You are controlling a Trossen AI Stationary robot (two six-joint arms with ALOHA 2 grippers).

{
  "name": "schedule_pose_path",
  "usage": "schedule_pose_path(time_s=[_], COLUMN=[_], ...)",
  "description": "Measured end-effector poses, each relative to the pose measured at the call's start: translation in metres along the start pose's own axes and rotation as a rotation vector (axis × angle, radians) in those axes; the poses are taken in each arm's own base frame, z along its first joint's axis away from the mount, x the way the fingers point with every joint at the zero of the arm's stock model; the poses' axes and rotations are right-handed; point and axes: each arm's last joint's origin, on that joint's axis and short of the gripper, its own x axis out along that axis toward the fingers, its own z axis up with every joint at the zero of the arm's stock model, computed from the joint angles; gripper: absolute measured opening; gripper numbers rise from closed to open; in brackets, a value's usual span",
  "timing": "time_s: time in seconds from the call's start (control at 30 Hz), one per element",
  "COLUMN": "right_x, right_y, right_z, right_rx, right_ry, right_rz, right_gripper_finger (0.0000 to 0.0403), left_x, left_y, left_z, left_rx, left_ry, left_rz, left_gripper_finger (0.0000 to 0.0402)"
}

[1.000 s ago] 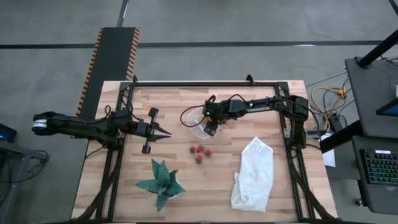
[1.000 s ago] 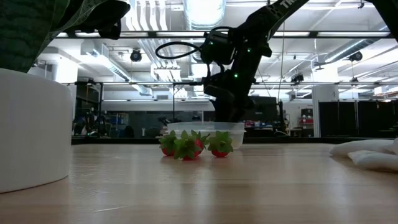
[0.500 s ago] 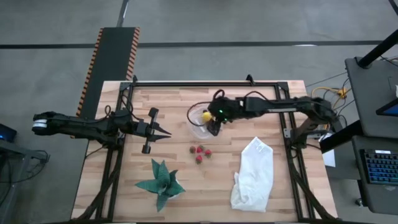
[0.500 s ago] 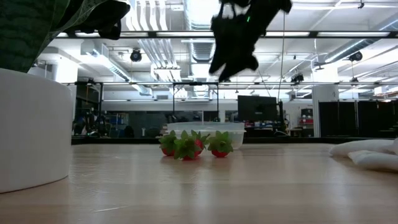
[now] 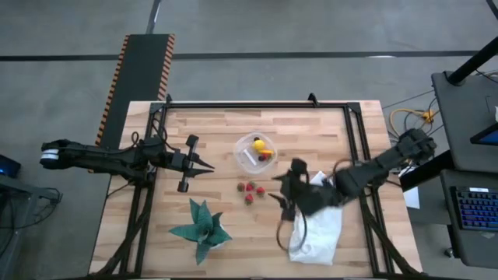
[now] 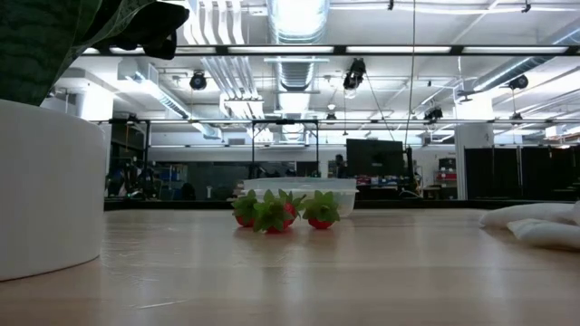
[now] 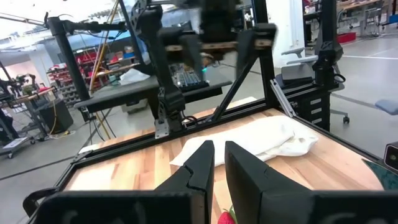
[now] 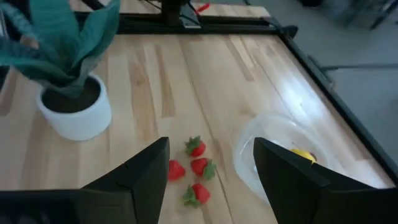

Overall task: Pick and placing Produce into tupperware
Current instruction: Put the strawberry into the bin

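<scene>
The clear tupperware (image 5: 254, 152) stands on the table's far middle. A yellow lemon piece (image 5: 258, 145) and a small orange-dark piece lie in it. Several red strawberries (image 5: 250, 190) lie on the wood just near of the tub, and they also show below my right gripper's camera (image 8: 193, 169). My right gripper (image 5: 282, 198) hovers open, high over the table beside the strawberries, at the white bag's far end; the tupperware (image 8: 280, 155) shows ahead of it. My left gripper (image 5: 208, 165) waits at the table's left with its fingers (image 7: 202, 168) nearly together, holding nothing.
A green spiky plant (image 5: 201, 229) in a white pot (image 8: 74, 109) stands near the left front. A white cloth bag (image 5: 317, 222) lies on the right front. A black frame rail (image 5: 257, 105) runs along the far edge. Bare wood lies between the tub and the left gripper.
My right gripper has risen out of the tupperware and swung toward the table's near-right, ending over the bag's far end beside the strawberries. It has left the low view entirely. The yellow piece now shows in the tub.
</scene>
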Motion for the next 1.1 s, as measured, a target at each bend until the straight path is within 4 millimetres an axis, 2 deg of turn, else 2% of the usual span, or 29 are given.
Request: schedule_pose_path(time_s=[0.13,0.3,0.43,0.6,0.9,1.1], right_x=[0.011,0.051,0.083,0.11,0.125,0.138], right_y=[0.028,0.042,0.04,0.032,0.024,0.019], right_z=[-0.018,-0.042,-0.056,-0.068,-0.071,-0.077], right_rx=[-0.025,0.006,0.08,0.196,0.297,0.312], right_ry=[0.017,0.083,0.139,0.23,0.326,0.361], right_rz=[-0.053,-0.164,-0.233,-0.237,-0.16,-0.177], right_gripper_finger=[0.0226,0.0226,0.0226,0.0226,0.0261,0.0288], left_x=[0.0,0.0,0.0,0.0,0.0,0.0], left_y=[0.0,0.0,0.0,0.0,0.0,0.0], left_z=[0.0,0.001,0.001,0.002,0.002,0.002], left_rx=[0.001,0.002,0.004,0.012,0.013,0.013], left_ry=[-0.003,-0.009,-0.012,-0.016,-0.016,-0.016], left_rz=[0.001,0.002,0.003,0.004,0.004,0.004], left_gripper_finger=[0.0025,0.0025,0.0025,0.0025,0.0025,0.0025])
